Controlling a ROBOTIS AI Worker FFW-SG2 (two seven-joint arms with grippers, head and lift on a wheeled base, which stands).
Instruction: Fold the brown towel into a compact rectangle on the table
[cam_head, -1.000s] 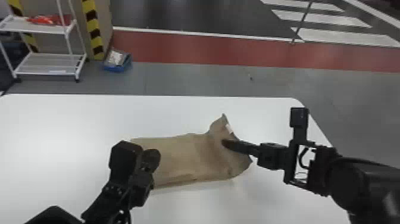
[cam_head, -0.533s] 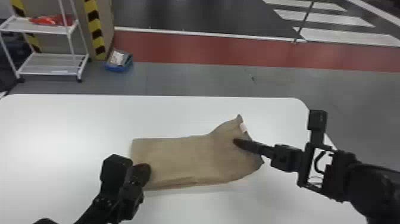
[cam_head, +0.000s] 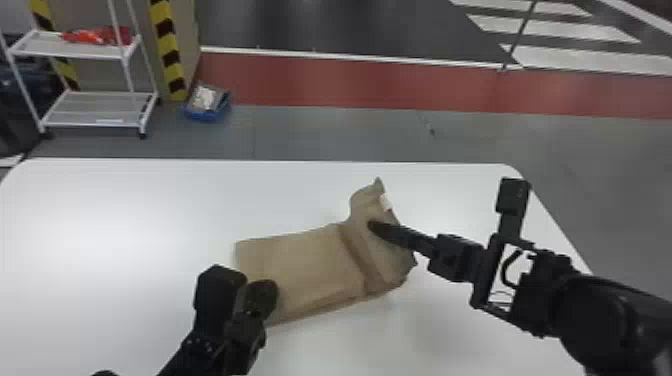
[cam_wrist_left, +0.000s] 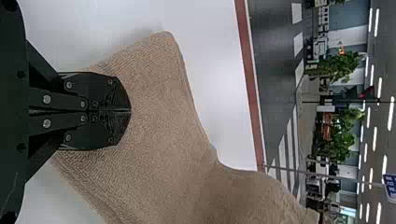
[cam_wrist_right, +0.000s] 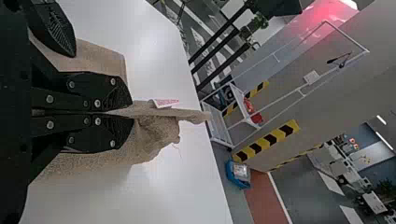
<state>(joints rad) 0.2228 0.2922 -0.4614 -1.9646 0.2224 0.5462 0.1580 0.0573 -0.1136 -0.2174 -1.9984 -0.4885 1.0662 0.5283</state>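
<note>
plainly, the right fingers (cam_head: 386, 231) pinch the brown towel (cam_head: 310, 270); the left fingers (cam_head: 262, 298) sit clenched over it.

It looks like a big indoor test hall or lab, with rows of ceiling lights (cam_wrist_left: 375, 137) over a floor painted with crossing stripes (cam_head: 550, 29) and a red lane (cam_head: 350, 82). Hazard tape (cam_head: 168, 57) and a white shelf rack (cam_head: 80, 107) give it a workshop feel.
</note>
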